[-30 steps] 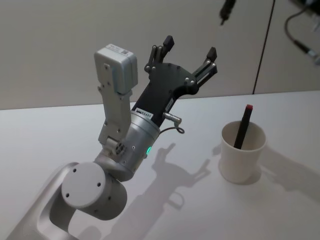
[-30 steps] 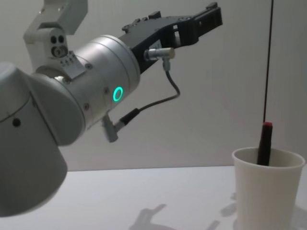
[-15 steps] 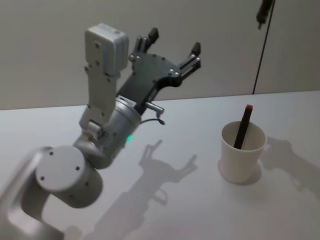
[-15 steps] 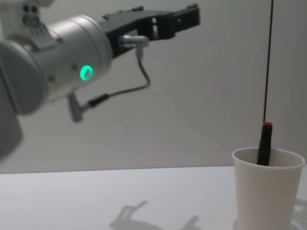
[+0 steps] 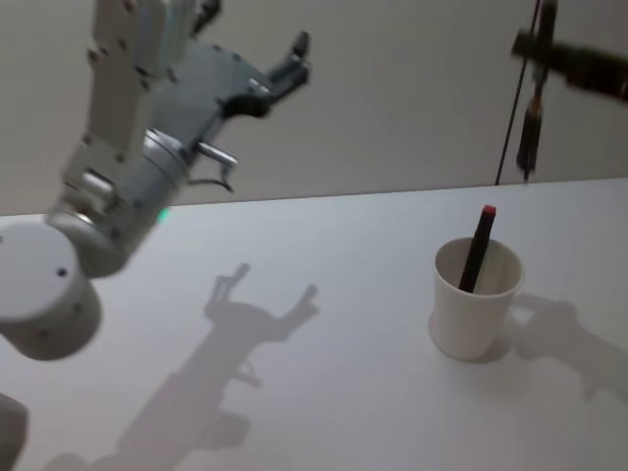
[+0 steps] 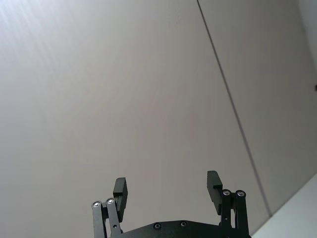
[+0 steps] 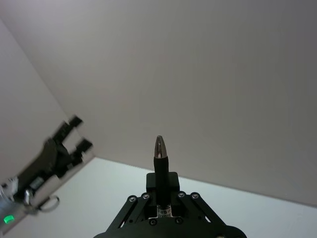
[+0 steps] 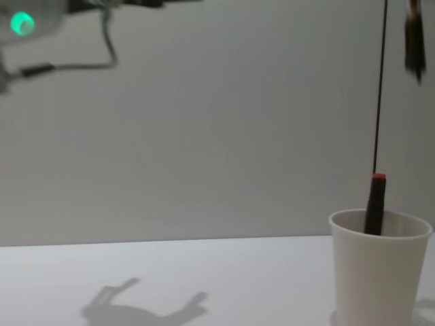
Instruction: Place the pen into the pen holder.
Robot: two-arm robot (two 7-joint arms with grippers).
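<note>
Right gripper (image 7: 159, 191) pinching a blurred pen (image 7: 159, 158), left gripper (image 6: 168, 191) spread, pen holder (image 5: 474, 312) hiding another pen's lower half.

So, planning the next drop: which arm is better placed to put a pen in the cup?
Right. The right gripper is shut on a pen, high up on the cup side; the left gripper is open, empty, raised far left.
</note>
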